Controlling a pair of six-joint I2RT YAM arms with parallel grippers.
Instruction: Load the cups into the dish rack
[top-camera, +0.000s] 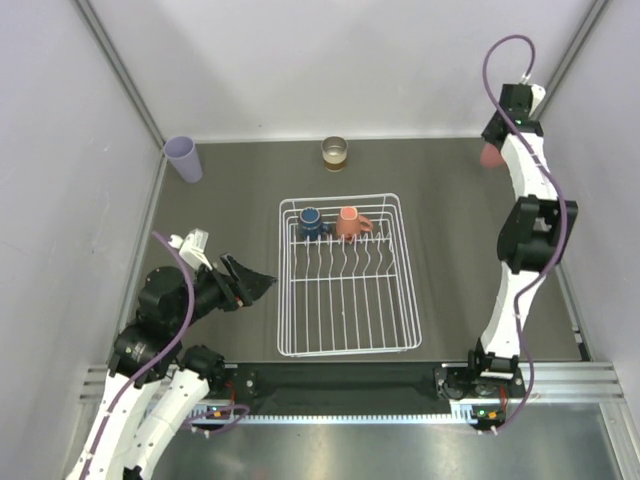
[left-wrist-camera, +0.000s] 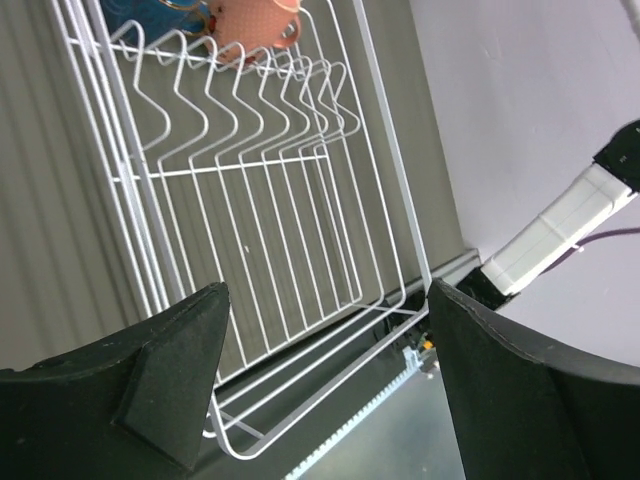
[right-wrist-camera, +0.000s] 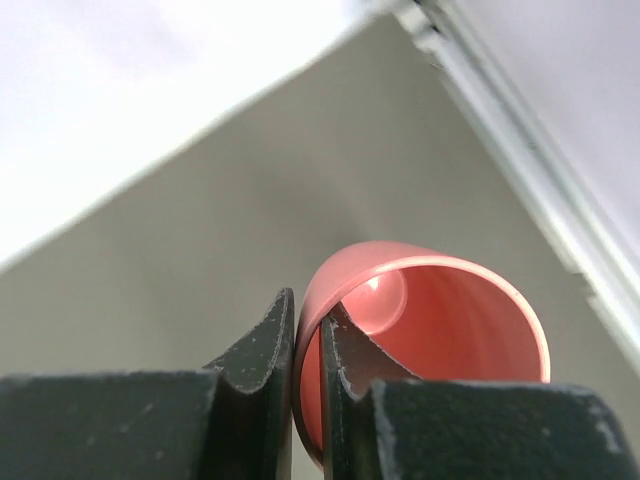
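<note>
The white wire dish rack (top-camera: 348, 342) lies mid-table and holds the dark blue mug (top-camera: 310, 222) and the terracotta-orange mug (top-camera: 350, 224) at its far end. The lavender tumbler (top-camera: 184, 158) stands at the far left; the shiny brownish cup (top-camera: 334, 153) stands at the far middle. My right gripper (top-camera: 490, 157) is at the far right, shut on the rim of the pink tumbler (right-wrist-camera: 430, 320), one finger inside it. My left gripper (top-camera: 262, 283) is open and empty beside the rack's left side; the rack (left-wrist-camera: 250, 200) and the orange mug (left-wrist-camera: 262, 20) show in the left wrist view.
White walls close the table at the back and sides. A metal rail (top-camera: 350, 385) runs along the near edge between the arm bases.
</note>
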